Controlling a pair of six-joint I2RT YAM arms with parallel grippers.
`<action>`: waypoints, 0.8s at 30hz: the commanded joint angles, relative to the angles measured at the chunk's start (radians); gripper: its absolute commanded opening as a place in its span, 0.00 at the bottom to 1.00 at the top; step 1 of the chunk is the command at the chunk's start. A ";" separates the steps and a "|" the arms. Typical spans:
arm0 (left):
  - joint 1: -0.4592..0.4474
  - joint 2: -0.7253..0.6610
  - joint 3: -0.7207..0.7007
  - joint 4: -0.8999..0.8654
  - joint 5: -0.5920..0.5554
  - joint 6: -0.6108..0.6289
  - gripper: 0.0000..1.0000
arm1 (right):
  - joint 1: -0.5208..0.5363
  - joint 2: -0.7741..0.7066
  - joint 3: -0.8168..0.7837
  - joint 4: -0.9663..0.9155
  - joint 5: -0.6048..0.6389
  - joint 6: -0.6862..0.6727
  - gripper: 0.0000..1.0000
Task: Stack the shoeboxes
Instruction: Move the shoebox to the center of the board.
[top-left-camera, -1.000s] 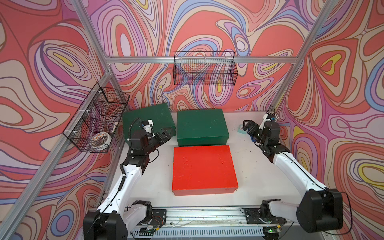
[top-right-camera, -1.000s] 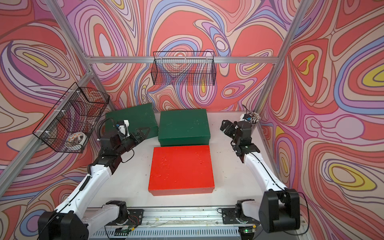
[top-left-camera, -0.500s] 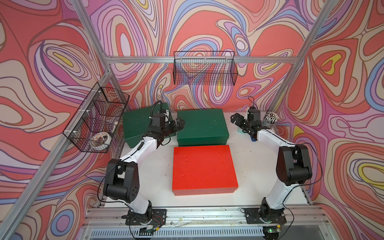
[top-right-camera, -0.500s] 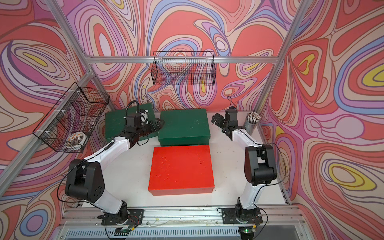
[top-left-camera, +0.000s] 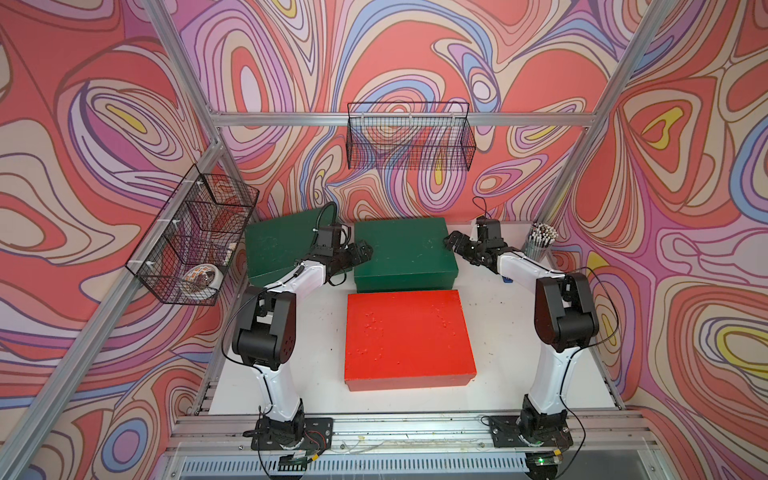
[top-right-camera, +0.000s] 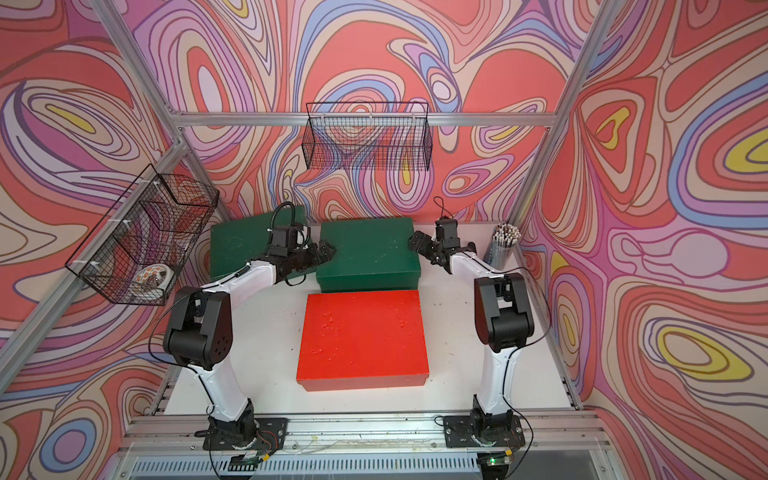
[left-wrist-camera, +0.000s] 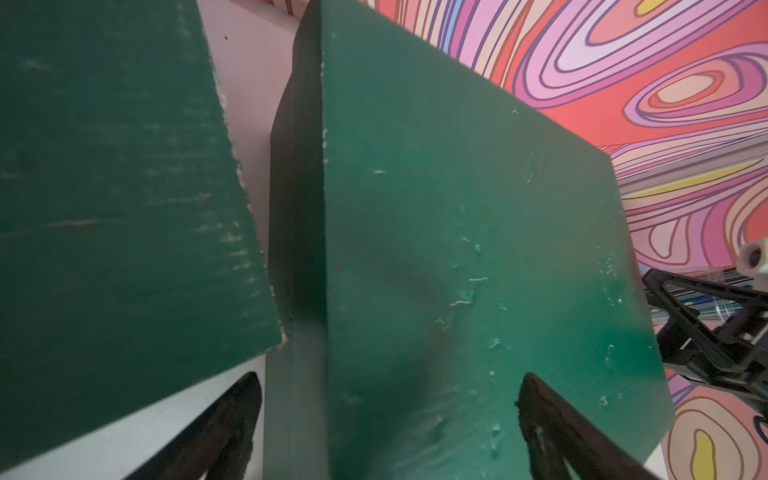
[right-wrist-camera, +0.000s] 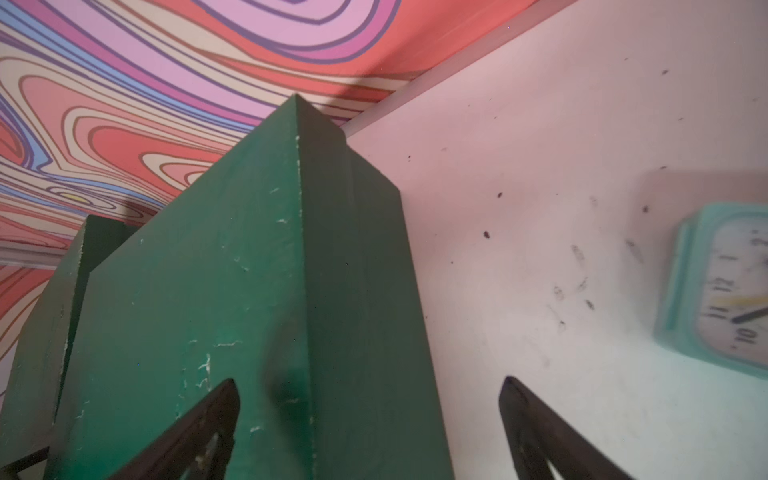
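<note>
White tabletop (top-left-camera: 498, 332), swirl-patterned walls around; red shoebox (top-left-camera: 407, 332) flat at front centre; middle green shoebox (top-left-camera: 403, 249) just behind it; left green shoebox (top-left-camera: 278, 245) at back left, angled; none stacked; left gripper (left-wrist-camera: 384, 378) spread wide, straddling middle green shoebox's left edge, grasping nothing; right gripper (right-wrist-camera: 370, 380) likewise spread at its right edge; teal clock (right-wrist-camera: 723, 286) on tabletop nearby.

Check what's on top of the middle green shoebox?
Nothing lies on the middle green shoebox: its scuffed lid is bare. The open left gripper and open right gripper each straddle one end edge; contact cannot be told. The closed lid hides the inside.
</note>
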 joint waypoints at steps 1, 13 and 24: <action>0.002 0.016 0.013 0.022 0.075 0.002 0.95 | 0.016 0.029 0.017 -0.004 -0.012 0.020 0.98; -0.053 -0.057 -0.159 0.220 0.213 -0.058 0.90 | 0.116 -0.106 -0.198 0.096 0.057 0.062 0.98; -0.096 -0.271 -0.416 0.299 0.193 -0.068 0.91 | 0.162 -0.316 -0.446 0.154 0.122 0.102 0.97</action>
